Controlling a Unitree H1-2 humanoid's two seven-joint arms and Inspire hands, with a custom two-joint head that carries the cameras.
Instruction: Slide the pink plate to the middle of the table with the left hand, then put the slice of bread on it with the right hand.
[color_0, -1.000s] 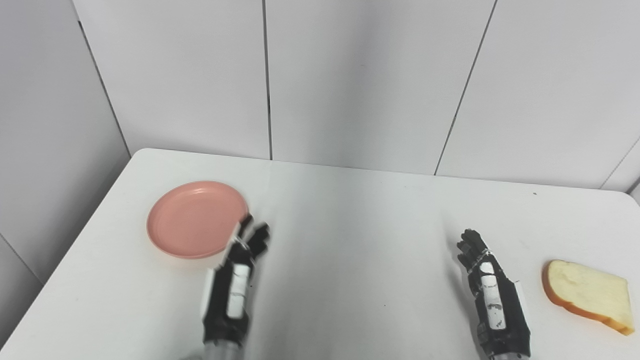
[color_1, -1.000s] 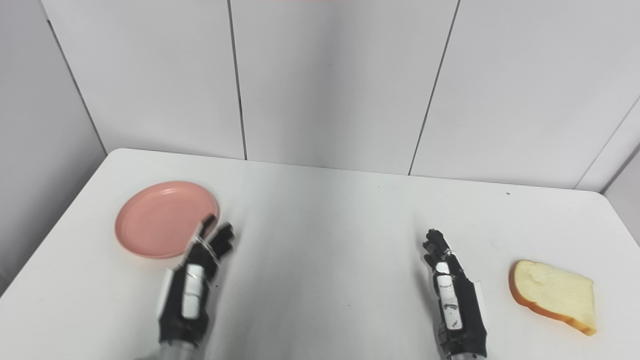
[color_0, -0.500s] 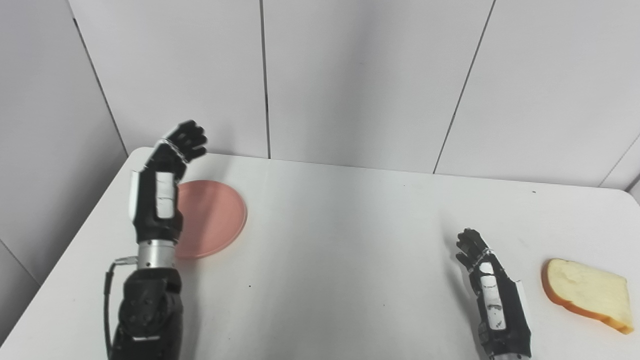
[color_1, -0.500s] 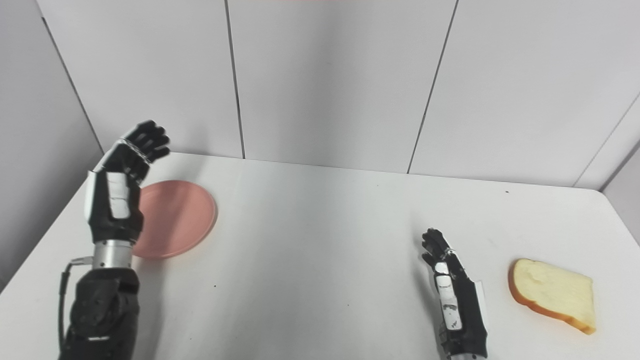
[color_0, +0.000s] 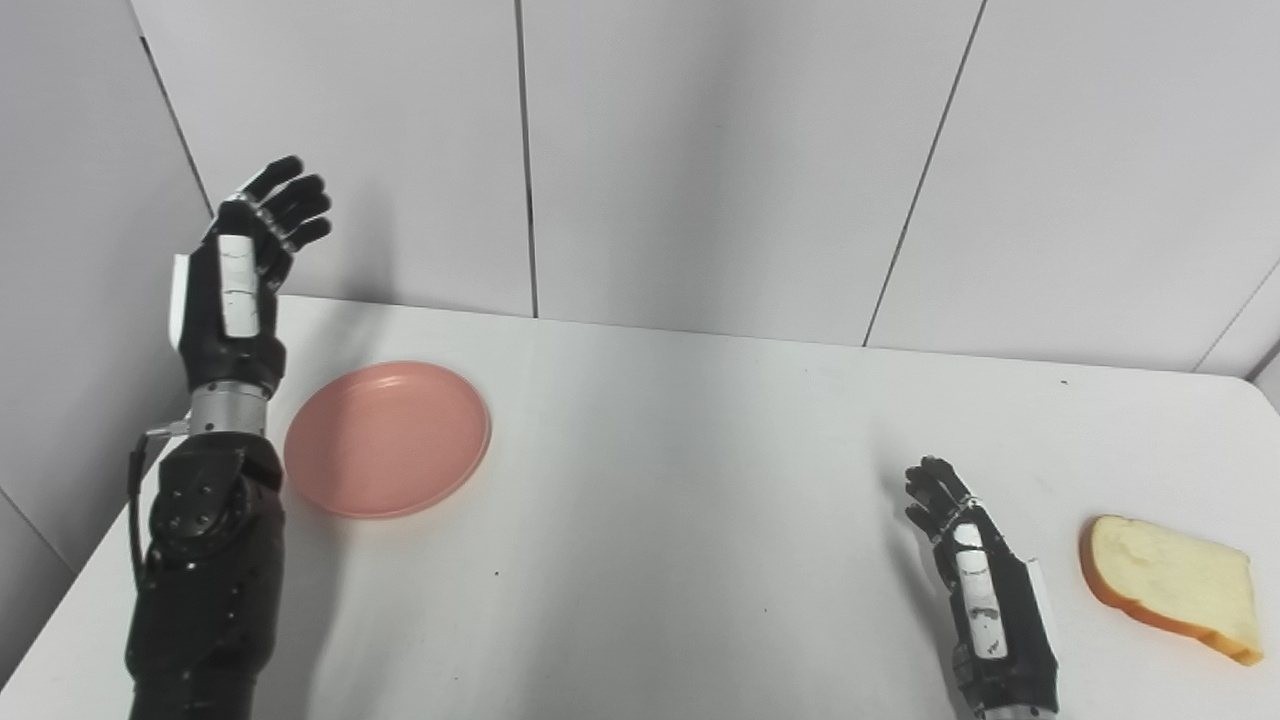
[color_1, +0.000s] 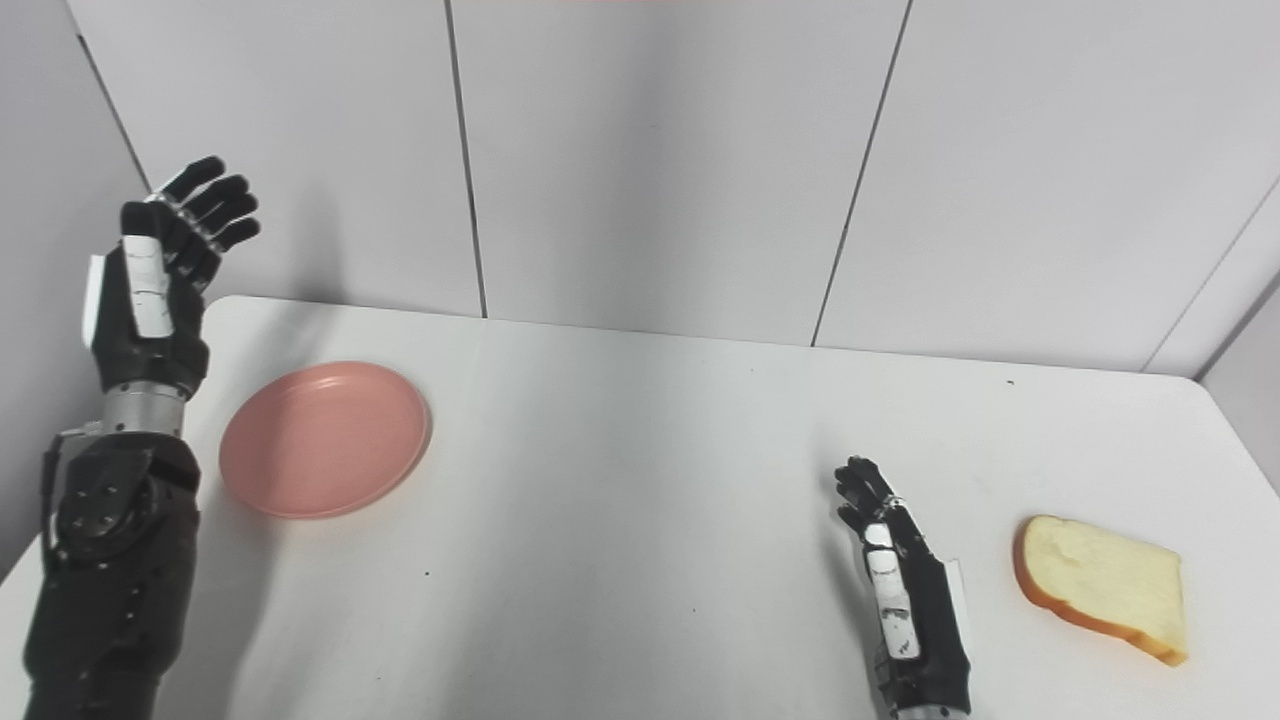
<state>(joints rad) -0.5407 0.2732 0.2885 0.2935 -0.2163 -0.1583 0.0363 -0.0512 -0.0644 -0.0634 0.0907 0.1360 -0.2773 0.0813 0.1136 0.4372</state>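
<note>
White table (color_0: 680, 520), grey wall panels behind: pink plate (color_0: 387, 439) sits far left; bread slice (color_0: 1170, 588) far right edge. Left hand (color_0: 243, 281) raised beside plate, fingers spread, empty. Right hand (color_0: 975, 590) low near bread, fingers loosely curled, probably holding nothing

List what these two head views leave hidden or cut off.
- Right hand: seen from the back in both views, so its palm is hidden; its wrist leaves the bottom edge.
- Slice of bread: underside hidden against the table.
- Pink plate: underside hidden likewise.
- Left hand: palm turned away.
</note>
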